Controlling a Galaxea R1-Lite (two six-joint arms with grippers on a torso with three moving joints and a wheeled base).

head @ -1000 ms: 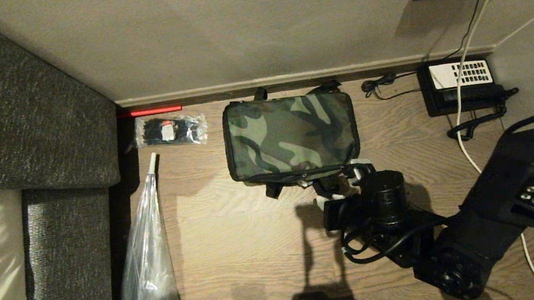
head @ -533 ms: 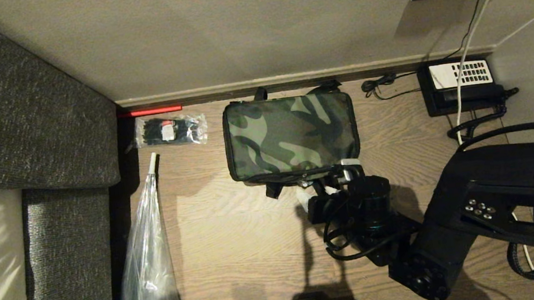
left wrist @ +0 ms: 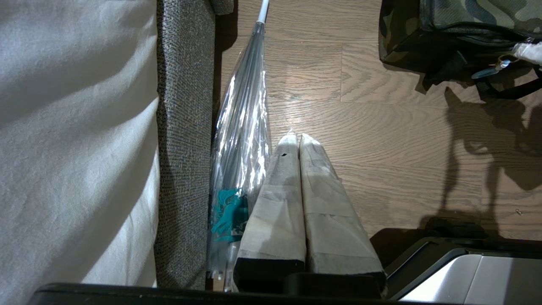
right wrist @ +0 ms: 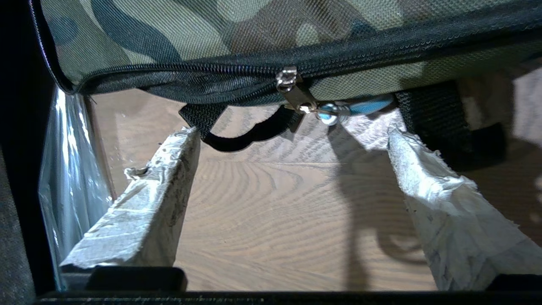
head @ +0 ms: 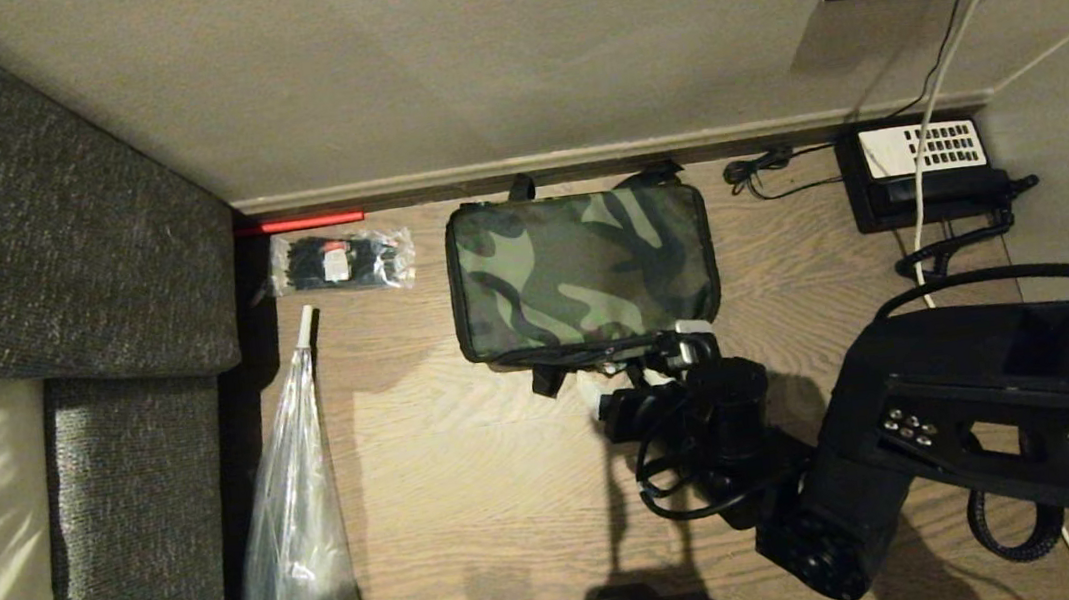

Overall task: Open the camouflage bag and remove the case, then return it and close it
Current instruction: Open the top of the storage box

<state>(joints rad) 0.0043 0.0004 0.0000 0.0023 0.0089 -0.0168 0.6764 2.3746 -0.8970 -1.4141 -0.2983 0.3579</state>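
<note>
The camouflage bag [head: 581,269] lies on the wood floor by the wall with its lid down and its zipper run along the near edge. The metal zipper pull [right wrist: 296,94] with a small blue tag hangs at that edge. My right gripper [head: 645,365] stands open at the bag's near edge. Its taped fingers [right wrist: 169,182] are spread wide over bare floor just below the pull, with nothing between them. My left gripper [left wrist: 294,139] is shut and empty, low over the floor, far from the bag [left wrist: 465,21]. The case is out of view.
A clear-wrapped umbrella [head: 292,509] lies along the grey upholstered furniture [head: 33,226] on the left. A packet of black ties [head: 339,260] sits left of the bag. A black desk telephone [head: 922,170] with cables stands by the wall on the right.
My right gripper has opened wide and slid a little left along the bag's near edge. The right forearm has swung further into view from the right. The bag has not moved.
</note>
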